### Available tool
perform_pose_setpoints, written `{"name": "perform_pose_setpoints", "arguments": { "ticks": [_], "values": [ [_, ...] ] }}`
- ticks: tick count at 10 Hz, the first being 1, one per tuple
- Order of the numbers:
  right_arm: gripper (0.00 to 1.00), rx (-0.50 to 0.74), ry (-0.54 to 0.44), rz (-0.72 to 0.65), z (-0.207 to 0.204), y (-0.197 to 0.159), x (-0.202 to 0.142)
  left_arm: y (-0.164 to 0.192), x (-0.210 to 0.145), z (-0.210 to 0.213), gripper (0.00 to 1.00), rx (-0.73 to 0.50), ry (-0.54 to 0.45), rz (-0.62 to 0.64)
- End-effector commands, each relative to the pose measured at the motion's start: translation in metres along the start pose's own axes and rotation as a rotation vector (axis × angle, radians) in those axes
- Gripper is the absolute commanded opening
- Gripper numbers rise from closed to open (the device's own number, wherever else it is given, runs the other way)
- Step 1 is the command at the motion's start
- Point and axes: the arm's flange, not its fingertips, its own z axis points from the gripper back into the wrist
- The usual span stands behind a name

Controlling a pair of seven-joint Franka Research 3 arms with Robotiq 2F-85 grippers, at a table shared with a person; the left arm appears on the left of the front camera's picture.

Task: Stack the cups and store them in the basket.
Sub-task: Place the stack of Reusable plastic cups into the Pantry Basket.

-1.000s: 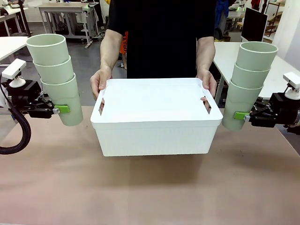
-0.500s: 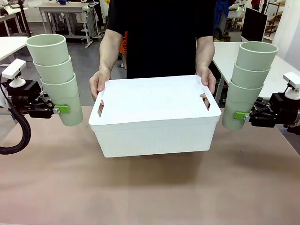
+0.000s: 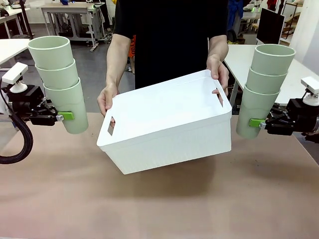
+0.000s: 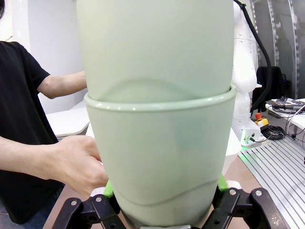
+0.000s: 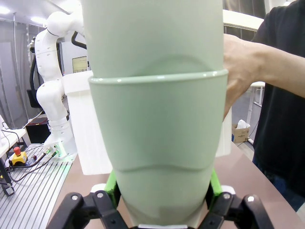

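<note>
Heads up: your left gripper (image 3: pixel 71 117) is pinching the bottom cup of the left stack (image 3: pixel 59 74), 3 cups nesting upright, with the jaws pressing tight on its lower wall. Your right gripper (image 3: pixel 249 123) is doing the same with the right stack (image 3: pixel 266 82), also 3 cups. The basket (image 3: pixel 169 124) is hanging over the table (image 3: pixel 159 204) between the 2 stacks, touching neither, its left end dipping. A person is holding it, lower hand (image 3: pixel 105 98) on the left end, upper hand (image 3: pixel 219 71) on the right.
</note>
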Motion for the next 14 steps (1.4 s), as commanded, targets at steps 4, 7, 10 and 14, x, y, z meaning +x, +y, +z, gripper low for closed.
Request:
{"name": "perform_pose_setpoints", "arguments": {
  "ticks": [4,7,10,14],
  "values": [
    [0.84,0.000,0.001,0.011,-0.002,0.000,0.003,0.001,0.016,-0.003,0.85,0.026,0.085,0.035],
    [0.84,0.000,0.001,0.011,-0.002,0.000,0.003,-0.009,0.098,-0.035,0.85,0.058,0.315,0.018],
    [0.84,0.000,0.001,0.011,-0.002,0.000,0.003,-0.030,0.162,-0.096,0.85,0.069,0.570,0.065],
    [0.84,0.000,0.001,0.011,-0.002,0.000,0.003,-0.037,0.174,-0.187,0.85,0.169,0.862,0.093]
  ]
}}
